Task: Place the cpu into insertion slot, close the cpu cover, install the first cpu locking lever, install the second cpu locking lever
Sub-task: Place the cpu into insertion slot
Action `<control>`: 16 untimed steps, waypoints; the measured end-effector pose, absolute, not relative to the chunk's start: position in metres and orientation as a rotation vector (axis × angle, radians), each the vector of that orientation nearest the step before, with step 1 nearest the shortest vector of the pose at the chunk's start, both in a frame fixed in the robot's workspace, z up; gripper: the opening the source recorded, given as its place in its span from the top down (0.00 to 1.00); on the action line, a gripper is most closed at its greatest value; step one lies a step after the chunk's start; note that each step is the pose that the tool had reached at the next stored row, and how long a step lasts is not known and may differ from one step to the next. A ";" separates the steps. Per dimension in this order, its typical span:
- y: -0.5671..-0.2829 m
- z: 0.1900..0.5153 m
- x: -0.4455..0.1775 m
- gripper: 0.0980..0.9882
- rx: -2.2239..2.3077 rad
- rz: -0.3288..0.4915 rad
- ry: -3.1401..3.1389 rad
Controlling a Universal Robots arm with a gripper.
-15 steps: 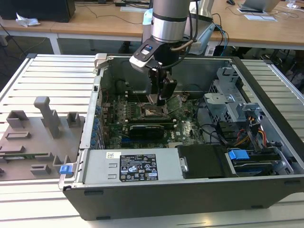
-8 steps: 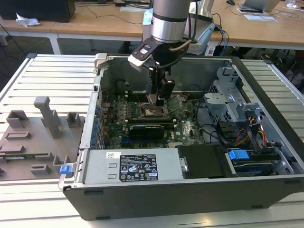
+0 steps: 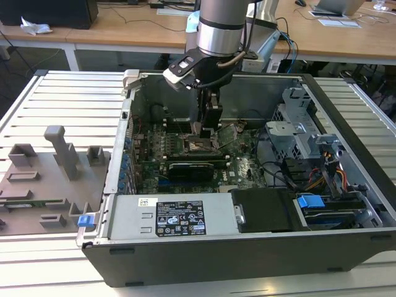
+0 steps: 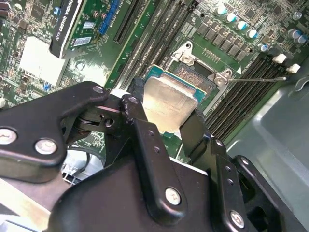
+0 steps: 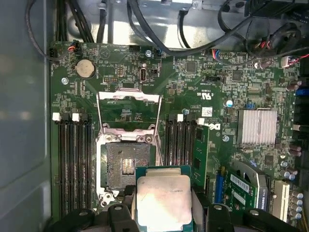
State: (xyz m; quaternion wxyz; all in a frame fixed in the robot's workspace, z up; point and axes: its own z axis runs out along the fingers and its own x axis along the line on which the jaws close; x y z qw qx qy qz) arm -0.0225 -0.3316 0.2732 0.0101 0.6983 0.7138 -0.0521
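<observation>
Silver-topped cpu (image 5: 164, 198) pinched by its edges in the black gripper (image 5: 164, 215), hovering just beside the bare insertion slot (image 5: 126, 166), not yet seated, cpu cover (image 5: 129, 100) flipped open beyond the slot, all inside the opened computer case (image 3: 247, 260).

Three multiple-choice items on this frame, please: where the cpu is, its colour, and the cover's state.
1. Where is the cpu relative to the slot?
A. seated in it
B. outside it, held in the gripper
C. far off, outside the case

2. What colour is the cpu's top?
A. black
B. silver-grey
C. gold

3. How is the cover?
A. open, slot bare
B. closed over the cpu
C. closed over a bare slot

Key:
1 B, the fingers clamp its edges in both wrist views.
2 B, its dull metal top shows.
3 A, the frame is swung back and the pin field is uncovered.
</observation>
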 end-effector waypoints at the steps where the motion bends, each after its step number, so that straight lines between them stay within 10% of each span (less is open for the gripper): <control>1: -0.332 0.273 -0.023 0.50 2.185 -0.152 2.234; 16: -0.332 0.272 -0.023 0.50 2.156 -0.053 2.197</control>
